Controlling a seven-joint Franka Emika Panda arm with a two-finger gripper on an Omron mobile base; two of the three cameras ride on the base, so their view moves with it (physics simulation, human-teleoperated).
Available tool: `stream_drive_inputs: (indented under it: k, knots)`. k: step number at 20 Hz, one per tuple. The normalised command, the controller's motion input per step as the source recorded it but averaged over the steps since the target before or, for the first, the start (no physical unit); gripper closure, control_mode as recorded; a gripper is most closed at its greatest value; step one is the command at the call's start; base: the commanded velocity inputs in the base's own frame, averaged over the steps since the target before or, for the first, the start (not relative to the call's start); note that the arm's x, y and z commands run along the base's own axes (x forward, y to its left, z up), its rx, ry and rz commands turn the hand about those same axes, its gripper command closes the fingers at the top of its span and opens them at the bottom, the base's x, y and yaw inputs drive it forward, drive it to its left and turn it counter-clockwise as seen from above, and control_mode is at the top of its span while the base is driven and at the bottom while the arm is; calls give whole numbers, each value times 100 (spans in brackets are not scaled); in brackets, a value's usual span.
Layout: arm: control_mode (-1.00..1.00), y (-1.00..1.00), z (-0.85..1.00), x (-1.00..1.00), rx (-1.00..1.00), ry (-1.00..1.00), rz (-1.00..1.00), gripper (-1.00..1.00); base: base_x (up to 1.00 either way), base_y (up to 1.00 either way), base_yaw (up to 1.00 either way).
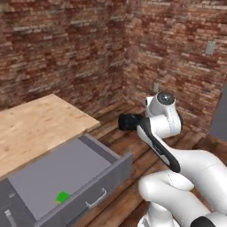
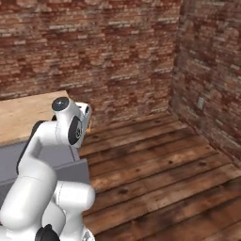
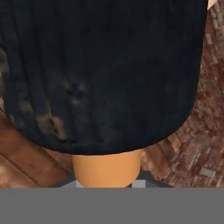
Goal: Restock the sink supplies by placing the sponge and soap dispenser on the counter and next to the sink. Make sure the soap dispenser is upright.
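The soap dispenser [image 3: 105, 74] looms close in the hand view, its black rounded part on top and its orange-brown part [image 3: 106, 168] down at the fingers. My gripper [image 3: 107, 185] is shut on that orange part, and the bottle hides the fingertips. A sliver of orange [image 2: 89, 124] peeks past the wrist in the right base view. The sponge [image 1: 63, 197], a small green block, lies inside the open grey drawer [image 1: 53, 170]. The counter [image 1: 31, 124] runs above the drawer. The sink is out of view.
The drawer front with its metal handle [image 1: 95, 199] juts out toward my base. Wooden floor [image 2: 155, 164] stretches ahead to brick walls [image 1: 66, 48] that meet in a corner. A wall outlet [image 2: 201, 102] sits low on the right wall.
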Motion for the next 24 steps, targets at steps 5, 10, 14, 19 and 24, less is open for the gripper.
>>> stream_drive_inputs:
  k: [5,10,14,19,24]
  knots:
    - [100,0,0,0,0,0,0,100,0,0,-66]
    - [100,0,0,0,0,0,0,100,1,-6,-62]
    - [100,0,0,0,0,0,0,100,12,-34,-53]
    - [100,0,0,0,0,0,0,100,14,-42,-48]
    - [100,0,0,0,0,0,0,100,14,-54,-40]
